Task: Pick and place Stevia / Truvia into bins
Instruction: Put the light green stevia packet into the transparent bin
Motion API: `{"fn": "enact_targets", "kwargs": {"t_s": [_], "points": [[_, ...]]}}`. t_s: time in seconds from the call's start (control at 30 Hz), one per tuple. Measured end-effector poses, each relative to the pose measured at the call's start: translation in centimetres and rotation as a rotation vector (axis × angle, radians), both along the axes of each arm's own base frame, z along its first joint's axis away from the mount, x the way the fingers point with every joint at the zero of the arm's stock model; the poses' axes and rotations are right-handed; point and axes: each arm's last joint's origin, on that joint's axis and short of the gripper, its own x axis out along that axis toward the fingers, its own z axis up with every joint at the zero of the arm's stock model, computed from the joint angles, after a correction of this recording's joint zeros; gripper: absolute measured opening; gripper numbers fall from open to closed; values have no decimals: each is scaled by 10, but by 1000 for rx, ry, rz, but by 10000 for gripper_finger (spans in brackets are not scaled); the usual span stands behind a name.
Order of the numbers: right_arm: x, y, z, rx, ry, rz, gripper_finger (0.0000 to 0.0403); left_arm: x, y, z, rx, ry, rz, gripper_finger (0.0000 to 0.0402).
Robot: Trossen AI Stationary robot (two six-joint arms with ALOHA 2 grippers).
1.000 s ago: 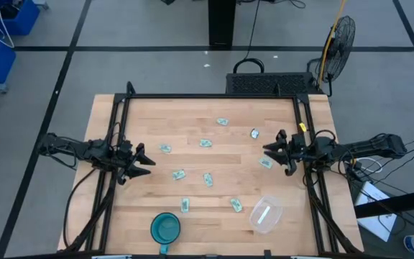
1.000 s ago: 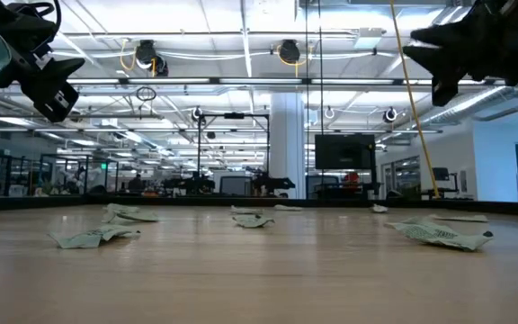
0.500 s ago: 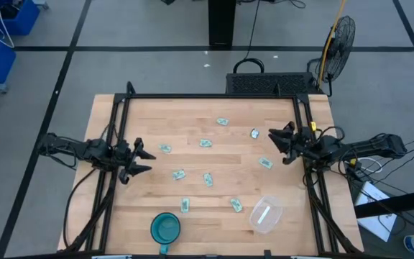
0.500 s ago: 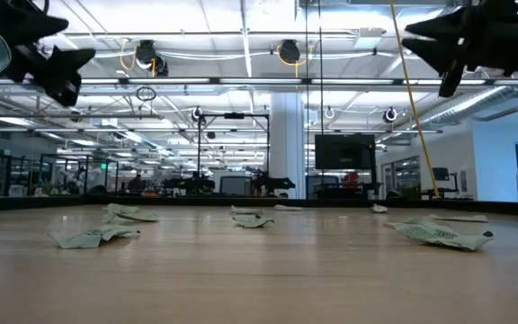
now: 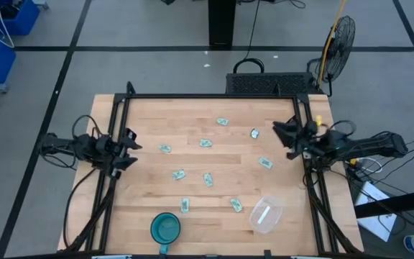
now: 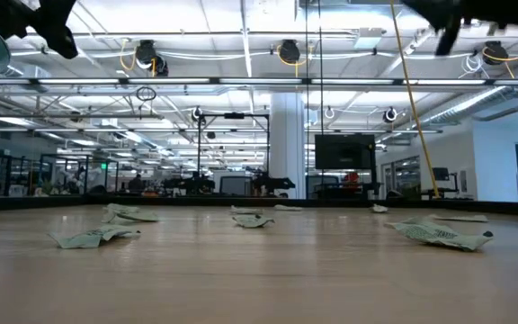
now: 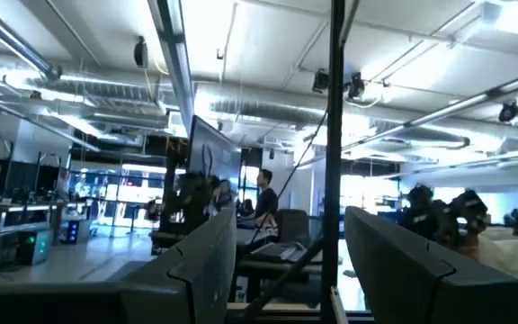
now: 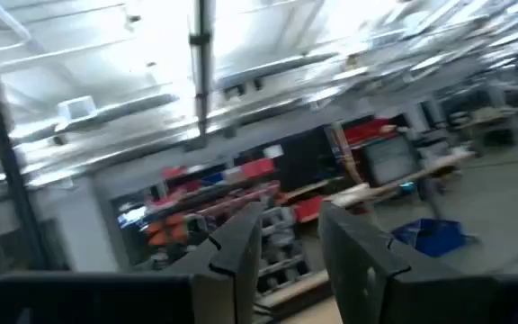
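Stevia sachets [image 5: 208, 179] lie scattered on the tabletop [image 5: 192, 208] beyond the clear bin [image 5: 266, 214], none inside; both end effectors, left [image 5: 129, 149] and right [image 5: 282, 136], hover part-open, empty. Best approach: descend squarely over one sachet.

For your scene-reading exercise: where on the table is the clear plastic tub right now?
In the high view the clear plastic tub sits near the table's front edge on the right arm's side, right of the teal bowl, with one sachet just beside it.

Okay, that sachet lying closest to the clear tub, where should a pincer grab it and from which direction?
Come straight down from above on the sachet and pinch across its short width at the middle. It lies flat on the table, so no side offers an edge. The clear tub sits just beside it.
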Motion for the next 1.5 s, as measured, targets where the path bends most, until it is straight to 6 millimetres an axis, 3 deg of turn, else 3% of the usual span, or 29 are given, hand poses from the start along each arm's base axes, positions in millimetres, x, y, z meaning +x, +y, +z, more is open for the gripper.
{"fn": "enact_targets", "kwargs": {"t_s": [0.17,0.27,0.33,0.43,0.6,0.77,1.0,1.13,1.33,1.5], "points": [[20,2,55,-17,358,26,110,-3,1,5,-5,-67,35,212],[29,3,61,88,677,31,110,-6,3,10,-29,-117,44,212],[35,4,51,165,895,26,110,-7,3,11,-37,-133,51,212],[43,6,18,227,1185,40,110,-8,4,12,-47,-148,59,212],[56,8,-39,243,1410,43,110,-7,3,12,-76,-137,33,212],[58,2,-85,326,1441,-19,110,-7,3,12,-111,-130,6,212],[46,-1,-143,471,1396,6,110,-7,4,12,-130,-126,42,212],[41,-2,-156,486,1321,-30,110,-7,4,12,-134,-124,46,212],[28,-2,-173,410,1350,-8,104,-7,5,12,-135,-123,51,212],[21,-2,-180,384,1395,5,58,-7,5,12,-136,-123,50,212]]}}
